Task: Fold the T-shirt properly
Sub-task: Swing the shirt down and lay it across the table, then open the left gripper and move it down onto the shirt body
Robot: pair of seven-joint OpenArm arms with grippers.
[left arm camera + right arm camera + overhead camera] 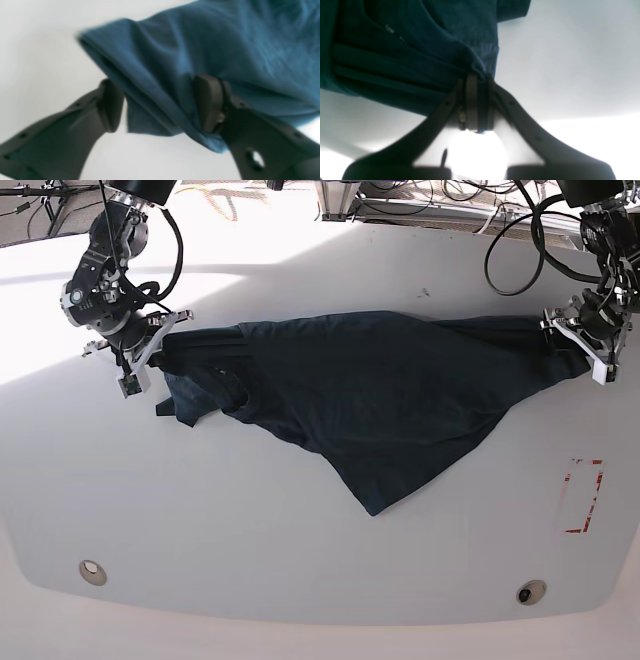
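Note:
The dark navy T-shirt (370, 385) lies crumpled across the white table (300, 510), stretched between both arms, with one corner hanging toward the front. My right gripper (158, 340), at the base view's left, is shut on a bunched fold near the shoulder (480, 78). The pale neck label (395, 33) shows just beyond it. My left gripper (572, 340), at the base view's right, is open. Its two fingers stand wide apart around the shirt's edge (156, 82), and the cloth (200, 50) drapes between them and rests against the right finger (208, 102).
A red rectangular mark (582, 496) is on the table at the right front. Two round holes (92, 572) (531, 592) sit near the front edge. Cables (520, 240) and frame parts lie behind the table's far edge.

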